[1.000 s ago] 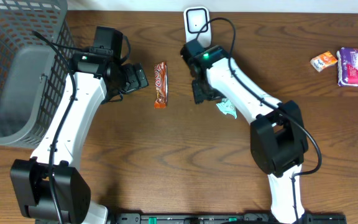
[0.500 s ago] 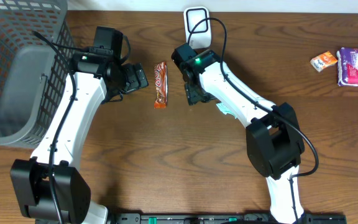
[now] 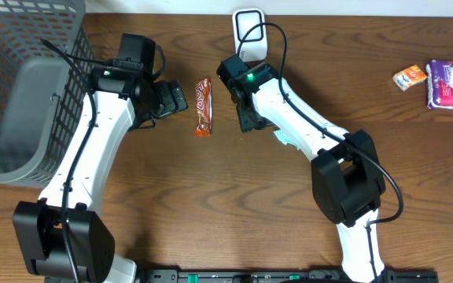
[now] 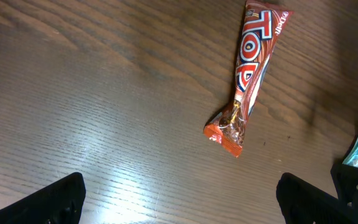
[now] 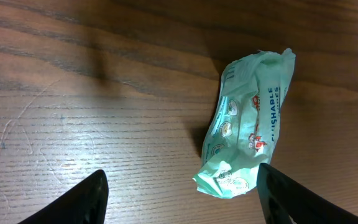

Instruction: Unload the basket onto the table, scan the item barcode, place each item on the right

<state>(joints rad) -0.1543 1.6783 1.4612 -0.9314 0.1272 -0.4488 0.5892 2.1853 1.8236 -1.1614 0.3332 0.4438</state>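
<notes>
A red TOP candy bar [image 3: 203, 106] [image 4: 247, 74] lies flat on the wooden table between the two arms. My left gripper [image 3: 173, 100] [image 4: 182, 200] is just left of it, open and empty. A mint-green wipes pack [image 5: 244, 124] [image 3: 286, 138] lies under my right arm, half hidden in the overhead view. My right gripper [image 3: 248, 118] [image 5: 182, 202] hovers over the pack's lower end, open, with the pack's tip close to the right finger [image 5: 297, 199] and not gripped. A white scanner [image 3: 248, 26] stands at the table's back edge.
A grey mesh basket [image 3: 22, 86] fills the far left. At the far right lie a small orange packet [image 3: 410, 76] and a purple-and-pink pack [image 3: 452, 84]. A black cable loops over my right arm.
My right arm has swung a little left, bringing its gripper nearer the candy bar and covering more of the green pack. The left arm and the candy bar have not moved.
</notes>
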